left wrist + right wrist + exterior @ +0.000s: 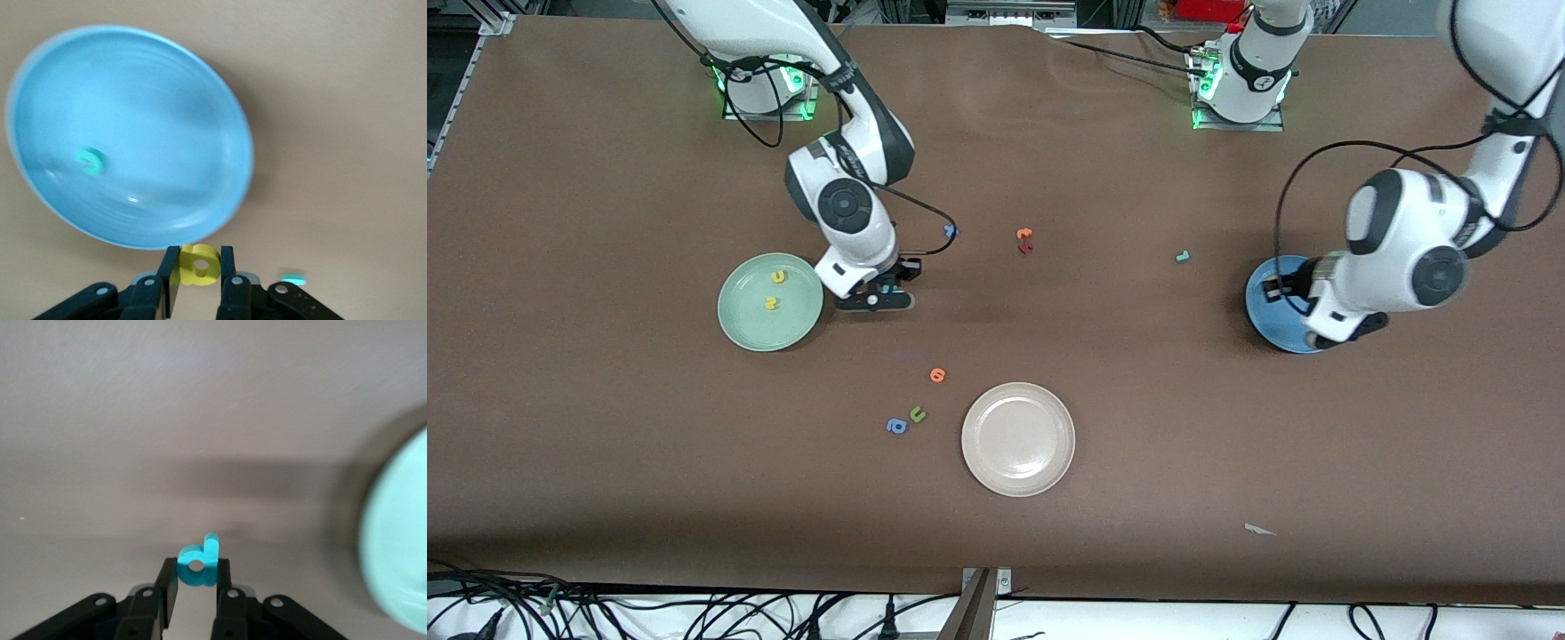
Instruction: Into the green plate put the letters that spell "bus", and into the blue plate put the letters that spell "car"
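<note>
The green plate (740, 313) holds a yellow u (779, 276) and a yellow s (771, 303). Beside it, toward the left arm's end, my right gripper (879, 297) moves above the table, shut on the teal b (198, 561); the plate's rim (400, 553) shows at the edge of the right wrist view. My left gripper (1288, 290) hangs over the edge of the blue plate (1272, 327), shut on the yellow a (199, 265). A teal c (90, 161) lies in the blue plate (153, 100). The thin teal r (1182, 257) lies on the table near the blue plate.
Mid-table lie a small blue letter (951, 231), an orange letter (1024, 234) and a dark red one (1025, 249). Nearer the front camera are an orange round letter (937, 374), a green u (917, 413), a blue a (896, 427) and a cream-white plate (1018, 438).
</note>
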Controlling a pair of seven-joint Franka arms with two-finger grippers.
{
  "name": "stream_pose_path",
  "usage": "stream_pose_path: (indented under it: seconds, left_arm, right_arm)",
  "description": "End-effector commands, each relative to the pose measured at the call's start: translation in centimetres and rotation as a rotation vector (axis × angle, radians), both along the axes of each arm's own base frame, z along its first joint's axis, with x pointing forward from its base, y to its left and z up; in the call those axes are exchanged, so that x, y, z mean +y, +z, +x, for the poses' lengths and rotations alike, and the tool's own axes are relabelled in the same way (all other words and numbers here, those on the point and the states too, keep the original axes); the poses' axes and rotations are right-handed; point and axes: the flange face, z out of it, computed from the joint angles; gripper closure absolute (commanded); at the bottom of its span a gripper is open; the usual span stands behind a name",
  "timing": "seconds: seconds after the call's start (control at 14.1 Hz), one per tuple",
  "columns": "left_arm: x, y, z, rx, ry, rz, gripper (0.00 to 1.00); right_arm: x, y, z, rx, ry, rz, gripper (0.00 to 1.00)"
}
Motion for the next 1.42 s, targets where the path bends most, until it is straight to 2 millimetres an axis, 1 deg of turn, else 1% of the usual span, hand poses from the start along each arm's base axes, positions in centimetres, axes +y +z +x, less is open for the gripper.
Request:
stream_pose_path:
  seconds: [0.0, 0.07, 0.14, 0.21, 0.28, 0.35, 0.43, 0.5, 0.57, 0.64, 0.71, 0.78, 0.85, 0.92, 0.99, 1.06, 1.13, 1.28, 1.35]
  left_arm:
    - [3.4, -0.8, -0.6, 0.009, -0.081, -0.050, 0.90]
    - [3.5, -1.8, -0.7, 0.021, -0.083, -0.059, 0.89]
    - [3.5, -3.2, -0.9, 0.023, -0.104, -0.052, 0.87]
    - [3.5, -4.5, -1.0, 0.012, -0.118, -0.040, 0.87]
    - [3.5, -5.2, -1.1, -0.004, -0.126, -0.034, 0.81]
    - [3.6, -5.5, -1.2, -0.002, -0.123, -0.035, 0.59]
    - [3.8, -5.3, -1.2, 0.000, -0.117, -0.031, 0.27]
    - [3.8, -4.9, -1.1, -0.004, -0.119, -0.028, 0.08]
    - [3.8, -4.6, -1.0, 0.004, -0.120, -0.027, 0.01]
    - [3.7, -4.1, -1.0, 0.014, -0.121, -0.023, 0.01]
    - [3.4, -3.5, -1.0, 0.018, -0.117, -0.019, 0.01]
    - [2.6, -2.5, -1.0, 0.019, -0.102, -0.001, 0.02]
    - [0.6, -1.9, -1.0, 0.024, -0.090, 0.011, 0.03]
    - [-1.4, -1.7, -1.2, 0.029, -0.076, 0.019, 0.03]
    - [-3.1, -1.4, -1.2, 0.028, -0.041, 0.036, 0.06]
    - [-4.9, -1.3, -1.5, 0.034, -0.020, 0.047, 0.07]
    - [-6.9, -1.2, -2.0, 0.035, -0.005, 0.050, 0.09]
    - [-10.2, -1.7, -3.7, 0.020, -0.002, 0.063, 0.09]
    - [-11.6, -2.4, -4.9, -0.016, 0.014, 0.067, 0.09]
  right_arm:
    - [-6.1, 2.3, 1.9, 0.034, 0.078, -0.025, 0.94]
    - [-8.8, 2.5, 2.8, 0.049, 0.092, -0.033, 0.94]
    - [-10.8, 2.5, 3.4, 0.060, 0.116, -0.038, 0.94]
    - [-11.3, 2.1, 3.3, 0.073, 0.145, -0.038, 0.94]
    - [-12.8, 1.5, 3.7, 0.076, 0.137, -0.046, 0.94]
    - [-13.9, 0.4, 3.6, 0.093, 0.142, -0.051, 0.93]
    - [-14.8, -0.6, 3.2, 0.096, 0.151, -0.048, 0.93]
    - [-15.8, -2.1, 2.5, 0.090, 0.149, -0.048, 0.93]
    - [-16.3, -3.8, 1.5, 0.067, 0.164, -0.045, 0.92]
    - [-16.8, -4.9, 1.2, 0.046, 0.189, -0.041, 0.92]
    - [-16.9, -5.3, 1.1, 0.041, 0.191, -0.041, 0.86]
    - [-16.9, -5.4, 1.1, 0.042, 0.191, -0.042, 0.58]
    - [-16.8, -5.3, 1.1, 0.042, 0.190, -0.042, 0.21]
    - [-16.7, -4.9, 1.4, 0.039, 0.190, -0.040, 0.00]
    - [-16.5, -3.8, 1.8, 0.048, 0.190, -0.037, 0.00]
    - [-16.0, -1.9, 2.7, 0.069, 0.188, -0.035, 0.00]
    - [-15.1, 0.5, 4.0, 0.093, 0.191, -0.036, 0.00]
    - [-13.6, 6.1, 6.7, 0.156, 0.180, -0.047, 0.00]
    - [-13.0, 8.6, 7.6, 0.173, 0.181, -0.050, 0.00]
